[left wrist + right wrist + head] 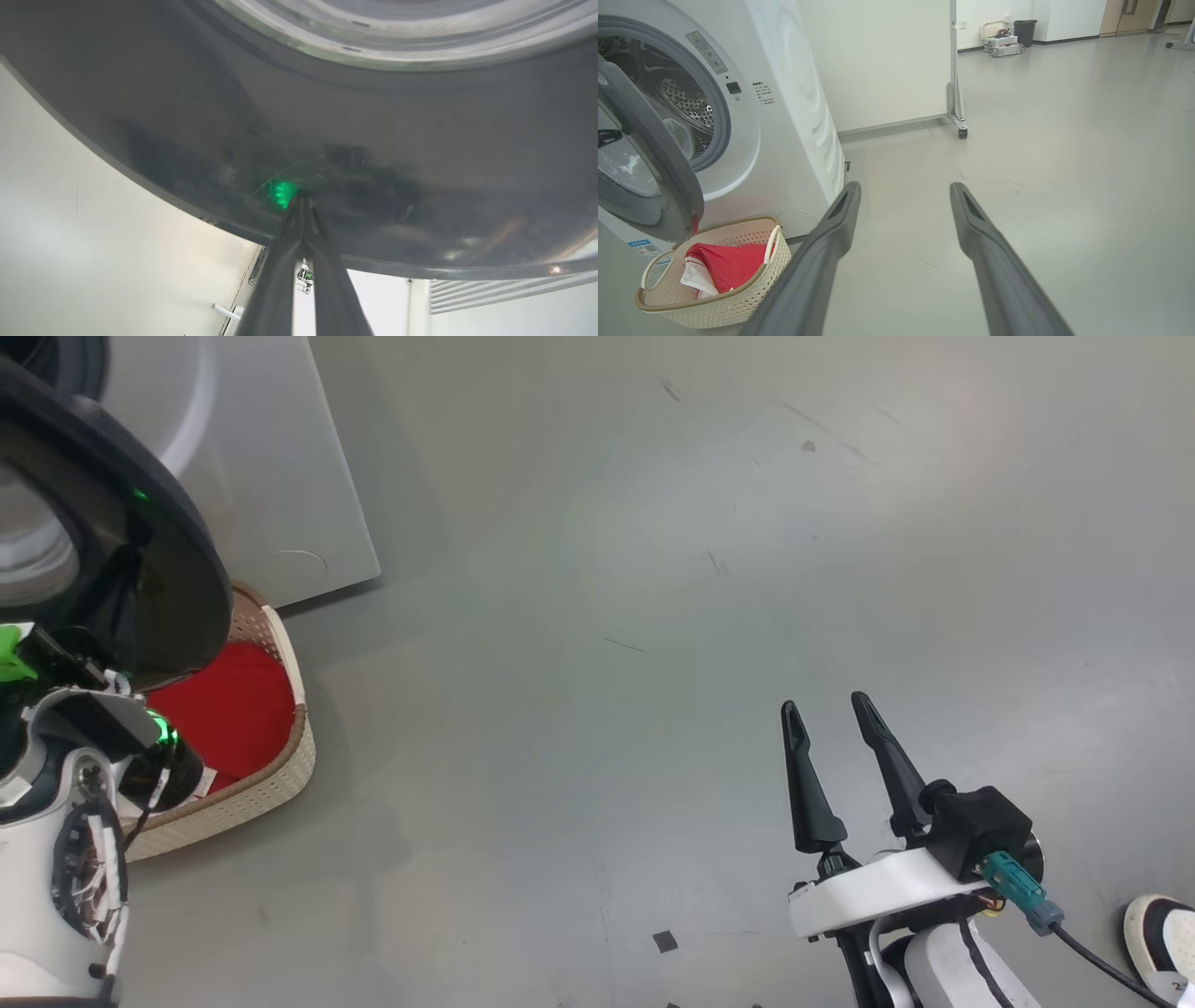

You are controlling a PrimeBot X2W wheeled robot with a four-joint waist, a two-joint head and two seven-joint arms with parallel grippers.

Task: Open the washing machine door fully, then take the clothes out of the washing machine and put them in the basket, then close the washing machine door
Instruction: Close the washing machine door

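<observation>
**Item 1. Left hand** (302,201): fingers pressed together, holding nothing. The tips are set against the glossy black rim of the washing machine door (373,140), seemingly touching it. A green glint reflects in the rim beside them.

**Item 2. Washing machine door:** ajar, standing out from the front of the washing machine (784,121) and overhanging the basket. The steel drum (686,100) shows behind it, and no garment is to be seen in the part on view.

**Item 3. Clothes** (731,266): red with white trim, lying in the basket (738,303). The basket sits on the floor (653,616) just beside the machine's lower front.

**Item 4. Right hand** (823,702): fingers spread wide, empty, over bare floor and well apart from door and basket.

**Item 5. A person's shoe** (1162,933): at the frame's lower right corner.

**Governing relation:** the door lies directly ahead of the left fingertips, with its broad face across their line. The left hand is by far the nearer.

**Judgement:** unloading looks finished and closing the door is the step in hand. A push along the fingers' axis should swing the door towards the seal.
</observation>
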